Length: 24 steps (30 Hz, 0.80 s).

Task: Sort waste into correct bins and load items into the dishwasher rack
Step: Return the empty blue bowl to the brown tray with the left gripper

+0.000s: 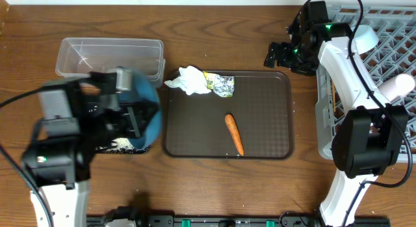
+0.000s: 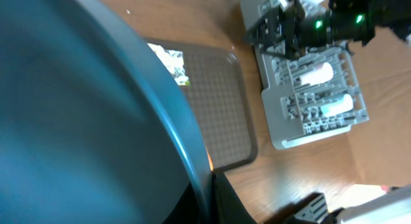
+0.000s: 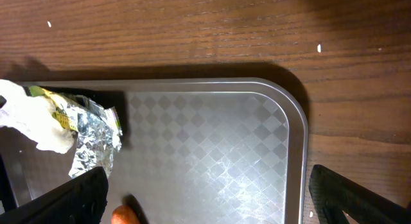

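Overhead view of a wooden table (image 1: 214, 19) with two robot arms at work. The left pincer (image 1: 132, 118) appears to be clamped on the rim of a large blue bowl (image 1: 149, 116), though the bowl hides most of the grip. The bowl is tipped up on its edge, probably so that loose rice (image 1: 121, 145) slides out into the black bin (image 1: 104, 149) directly beneath this pincer. A clear tub (image 1: 110, 54) sits just beyond the pincer, on the far side of the bin. The right pincer (image 1: 278, 56) hovers with its jaws spread wide and holding nothing, just above the far corner of a brown tray (image 1: 273, 110). From this pincer, a crumpled tissue (image 1: 188, 79) and a foil wrapper (image 1: 222, 84) lie touching each other, off toward the other arm. A carrot (image 1: 234, 134) lies apart from them, nearer the robot's base. On the pincer's other side stands the grey rack (image 1: 390, 22), already holding two white cups (image 1: 364, 37). The open stance suits reaching down for tray waste.
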Tool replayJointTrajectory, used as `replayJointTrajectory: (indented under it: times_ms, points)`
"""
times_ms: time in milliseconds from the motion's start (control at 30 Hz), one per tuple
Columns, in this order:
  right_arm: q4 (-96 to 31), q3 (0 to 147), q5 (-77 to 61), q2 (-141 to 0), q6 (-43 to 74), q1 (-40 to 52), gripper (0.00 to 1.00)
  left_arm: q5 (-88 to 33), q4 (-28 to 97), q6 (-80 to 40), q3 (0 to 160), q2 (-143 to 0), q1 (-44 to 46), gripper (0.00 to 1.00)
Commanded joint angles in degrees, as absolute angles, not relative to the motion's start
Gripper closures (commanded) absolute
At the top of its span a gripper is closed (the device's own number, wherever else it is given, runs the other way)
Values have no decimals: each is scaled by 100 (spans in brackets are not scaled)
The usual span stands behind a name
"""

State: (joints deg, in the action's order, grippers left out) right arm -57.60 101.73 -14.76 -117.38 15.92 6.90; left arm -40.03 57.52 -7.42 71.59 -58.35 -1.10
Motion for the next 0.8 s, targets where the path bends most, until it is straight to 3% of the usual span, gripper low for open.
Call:
replayJointTrajectory:
  times_ms: [0,200,367,767]
  points:
    - [-5760,10285,-1500,-11664,1625,753,1,-2217,5601,-1791,7168,-5902,926,94]
    - [-5763,10285,-1500,-11664,1625,753,1,-849,5400,-2296,7168,-6683,2751,94]
    - [-5760,10285,-1500,-11664,1625,753,1,-589,5068,-2370,7168,-7550,3527,94]
    - [-5760,10285,-1500,-11664,1625,755,1,-469,4877,-2694,7168,-8936,3750,94]
